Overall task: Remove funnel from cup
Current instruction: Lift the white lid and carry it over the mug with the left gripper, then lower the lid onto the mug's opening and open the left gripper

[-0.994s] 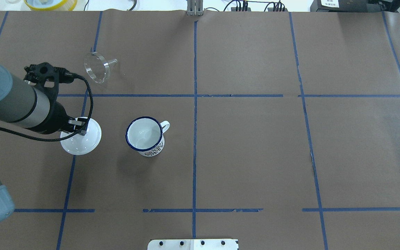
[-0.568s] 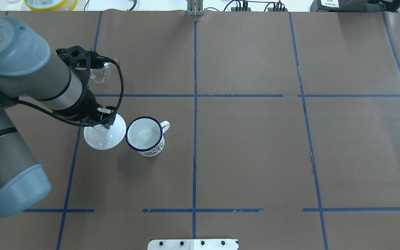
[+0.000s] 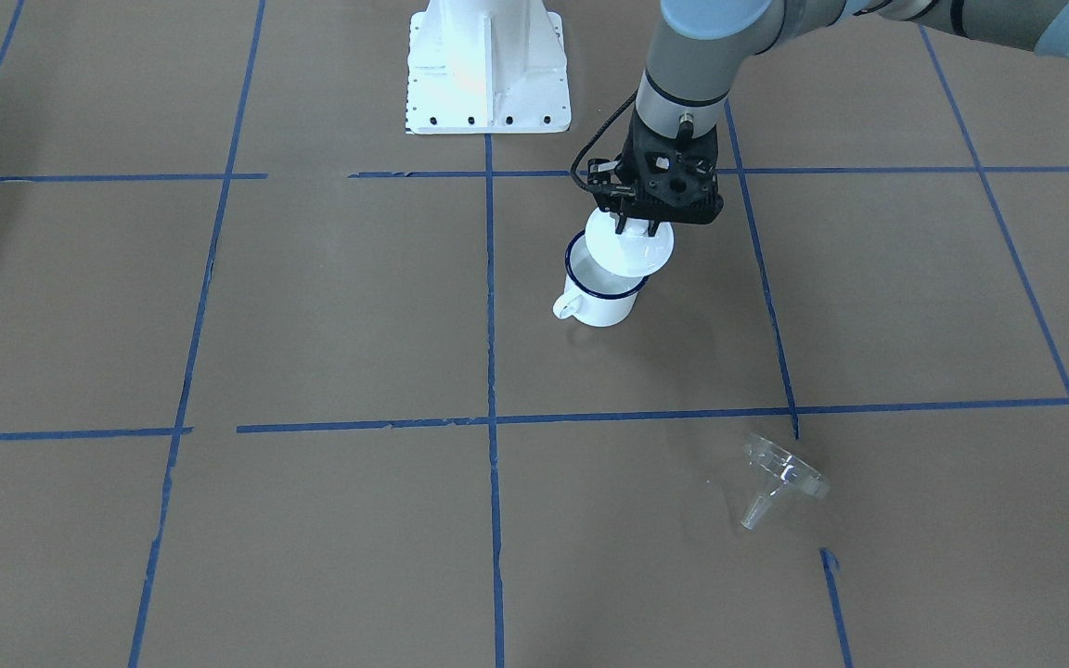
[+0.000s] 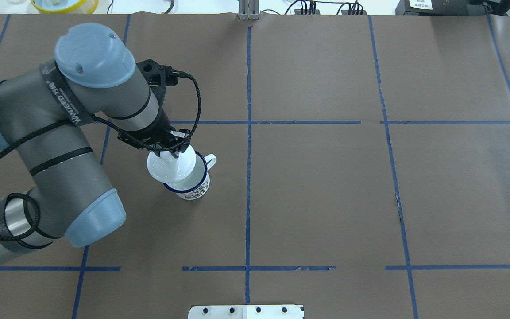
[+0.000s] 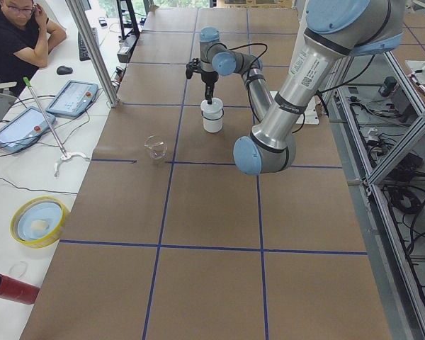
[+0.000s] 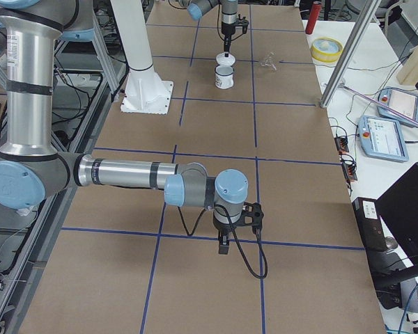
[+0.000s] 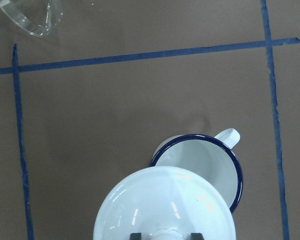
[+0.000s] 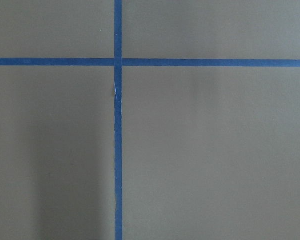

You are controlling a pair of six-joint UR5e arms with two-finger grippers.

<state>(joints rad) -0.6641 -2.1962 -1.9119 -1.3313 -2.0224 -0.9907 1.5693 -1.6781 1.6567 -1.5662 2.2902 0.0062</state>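
The clear funnel (image 3: 780, 473) lies on its side on the brown paper, well apart from the cup; the left wrist view catches its rim (image 7: 27, 17) at the top left. The cup (image 3: 601, 299), a white mug with a blue rim, stands upright (image 4: 195, 182). My left gripper (image 4: 169, 154) is shut on the knob of a white round lid (image 4: 171, 167), which hangs just above the cup and covers part of its mouth (image 7: 210, 155). In the overhead view my left arm hides the funnel. My right gripper (image 6: 223, 245) hovers far off over bare paper; I cannot tell its state.
The robot's white base plate (image 3: 486, 65) sits at the table's near edge. A yellow bowl (image 4: 64, 4) lies beyond the far edge. A person (image 5: 18, 35) sits at a side desk with tablets (image 5: 74, 98). Blue tape lines cross the brown paper.
My left arm has carried the white lid rightward from the table's left part until it overlaps the cup's mouth. The cup has not moved, and the arm now covers the funnel in the overhead view.
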